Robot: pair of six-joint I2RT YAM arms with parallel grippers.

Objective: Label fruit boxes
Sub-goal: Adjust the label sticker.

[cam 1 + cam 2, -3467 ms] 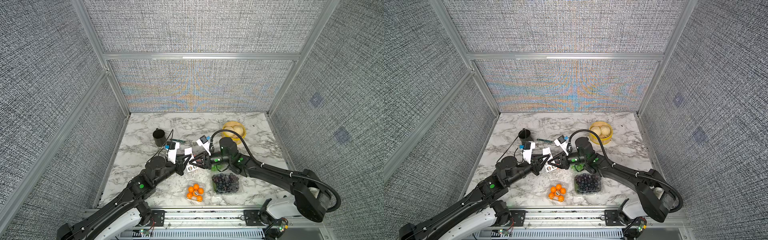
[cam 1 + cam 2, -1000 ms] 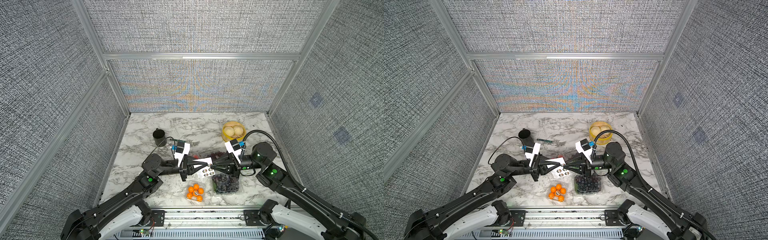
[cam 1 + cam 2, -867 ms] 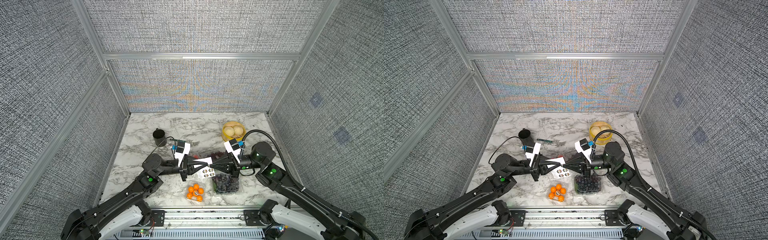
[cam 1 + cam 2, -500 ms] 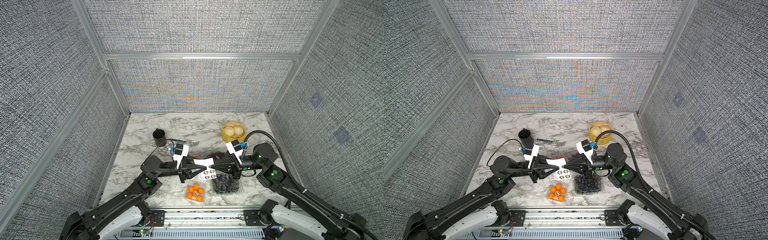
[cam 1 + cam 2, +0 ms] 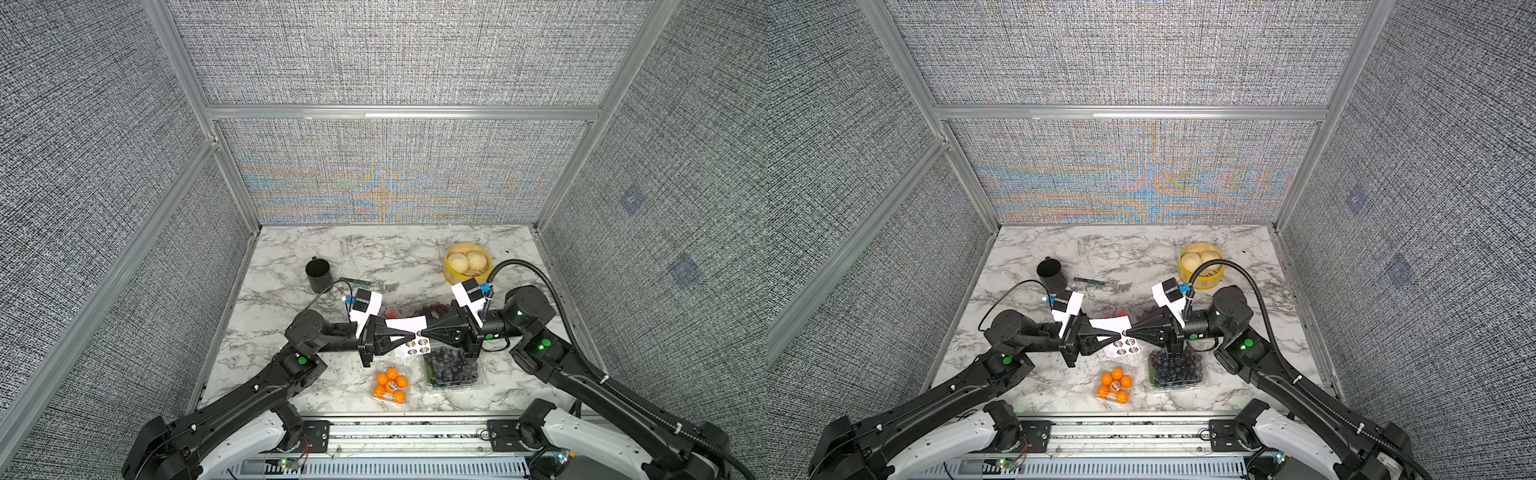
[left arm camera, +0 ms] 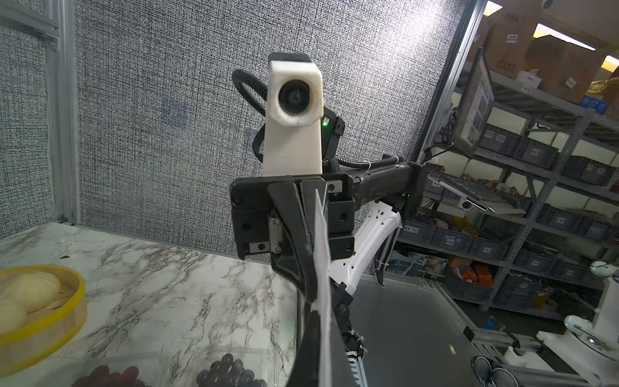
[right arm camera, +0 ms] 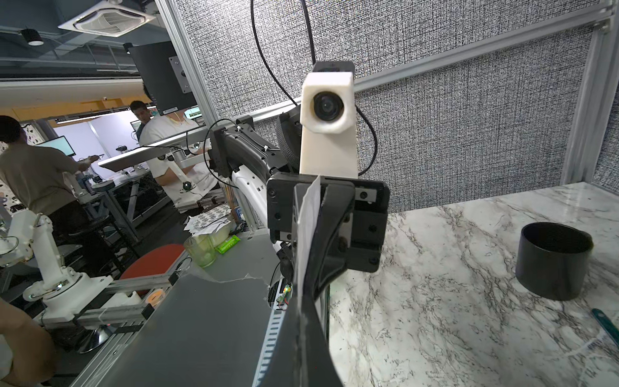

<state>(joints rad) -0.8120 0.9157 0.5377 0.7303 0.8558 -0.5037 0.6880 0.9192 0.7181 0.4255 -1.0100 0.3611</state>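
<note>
The table (image 5: 415, 257) is white-grey marble; cup (image 5: 318, 272) black, steamer (image 5: 451, 274) yellow, balls (image 5: 392, 374) orange.

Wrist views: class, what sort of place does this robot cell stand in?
Probably a robotics lab or workshop: shelves of grey storage bins, another white robot arm, a person at a monitor.

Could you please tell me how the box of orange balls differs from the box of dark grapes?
The orange-ball box is clearly smaller than the dark-grape box. The orange-ball box holds a few bright balls, while the dark-grape box is packed with many purple grapes. Both are clear plastic and stand side by side.
</note>
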